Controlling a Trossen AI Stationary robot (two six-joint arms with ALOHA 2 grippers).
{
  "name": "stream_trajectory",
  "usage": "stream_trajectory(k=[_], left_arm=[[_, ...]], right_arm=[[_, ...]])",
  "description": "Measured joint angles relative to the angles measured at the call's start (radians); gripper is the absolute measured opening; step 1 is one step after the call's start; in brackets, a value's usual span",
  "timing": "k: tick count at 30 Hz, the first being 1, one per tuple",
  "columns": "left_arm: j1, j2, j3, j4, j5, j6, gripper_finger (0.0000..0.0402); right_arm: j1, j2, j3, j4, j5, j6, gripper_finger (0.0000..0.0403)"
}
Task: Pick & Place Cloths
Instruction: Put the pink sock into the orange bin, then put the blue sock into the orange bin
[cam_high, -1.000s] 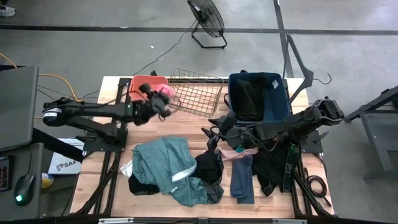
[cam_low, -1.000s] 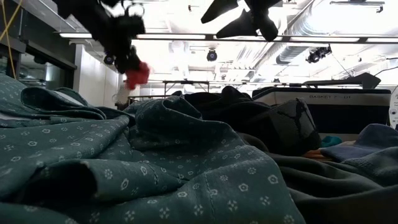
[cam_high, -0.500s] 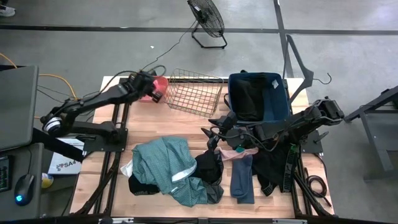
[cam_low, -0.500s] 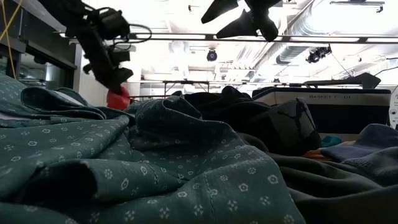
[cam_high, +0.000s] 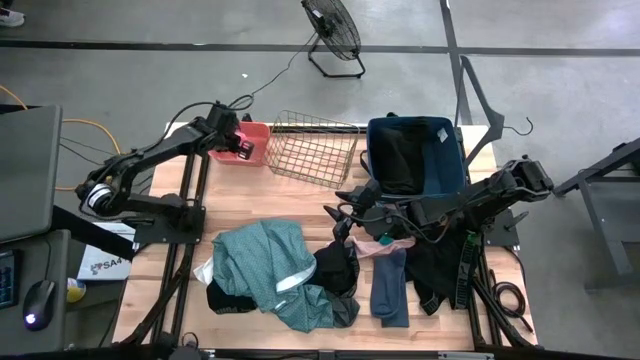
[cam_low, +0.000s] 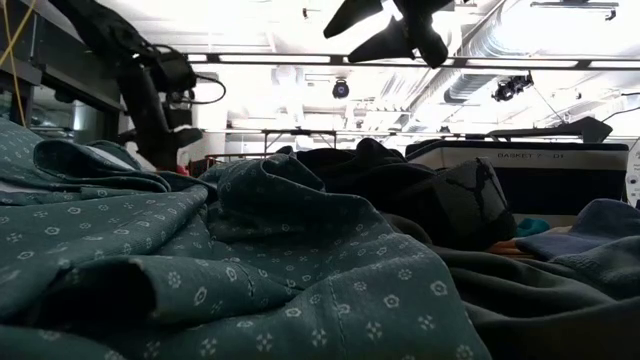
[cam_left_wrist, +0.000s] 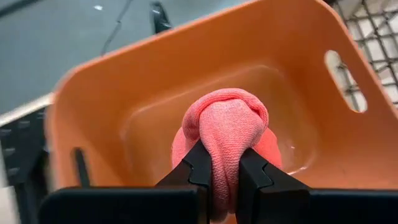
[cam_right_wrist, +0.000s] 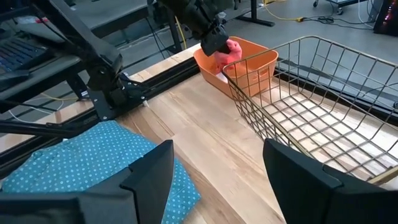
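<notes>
My left gripper (cam_left_wrist: 225, 165) is shut on a small pink cloth (cam_left_wrist: 227, 127) in the mouth of the coral tub (cam_high: 250, 135) at the table's far left. The right wrist view shows this gripper (cam_right_wrist: 216, 42) and the pink cloth (cam_right_wrist: 231, 52) at the tub's rim. My right gripper (cam_high: 341, 217) hovers open above mid-table, touching nothing. A large teal cloth (cam_high: 262, 262), black cloths (cam_high: 335, 268), a blue piece (cam_high: 390, 287) and a small pink piece (cam_high: 385, 243) lie heaped on the near half. A black cloth (cam_high: 400, 158) lies in the dark blue bin (cam_high: 447, 160). My left gripper pinches the bunched pink cloth's middle (cam_left_wrist: 224, 155) between its two fingers (cam_left_wrist: 200, 163), coming from above on a slant. The wad bulges out past the fingertips and hangs over the tub's floor (cam_left_wrist: 155, 118). Whether it touches the floor, I cannot tell.
A wire basket (cam_high: 315, 148) stands between the coral tub and the dark blue bin along the far edge. Bare wood (cam_high: 300, 200) lies between the containers and the cloth heap. A coat hanger (cam_high: 495, 125) rests at the far right corner, and a fan (cam_high: 333, 30) stands on the floor beyond.
My left gripper, still shut on the pink cloth, has moved from beside the wire basket toward the table's far left and gone down into the coral tub's mouth. The pink cloth has travelled with it.
</notes>
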Motion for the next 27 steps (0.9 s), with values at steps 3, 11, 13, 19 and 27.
stream_trajectory(k=[3,11,13,19,27], left_arm=[[-0.001,0.023,0.0,0.018,0.002,0.0,0.0029],[-0.002,0.028,0.0,0.025,0.001,0.0,0.0139],[-0.002,0.028,0.0,0.025,0.001,0.0,0.016],[-0.002,-0.005,0.0,0.032,0.001,0.0,0.0189],[-0.002,-0.125,0.0,0.006,0.085,0.016,0.019]], right_arm=[[0.0,0.0,0.0,-0.01,-0.001,0.007,0.0239],[0.0,0.0,0.0,-0.011,-0.003,0.007,0.0239],[0.0,0.0,0.0,-0.011,-0.005,0.007,0.0239],[0.0,0.0,0.0,-0.011,-0.008,0.007,0.0239],[0.009,-0.008,0.0,-0.046,-0.029,0.039,0.0239]])
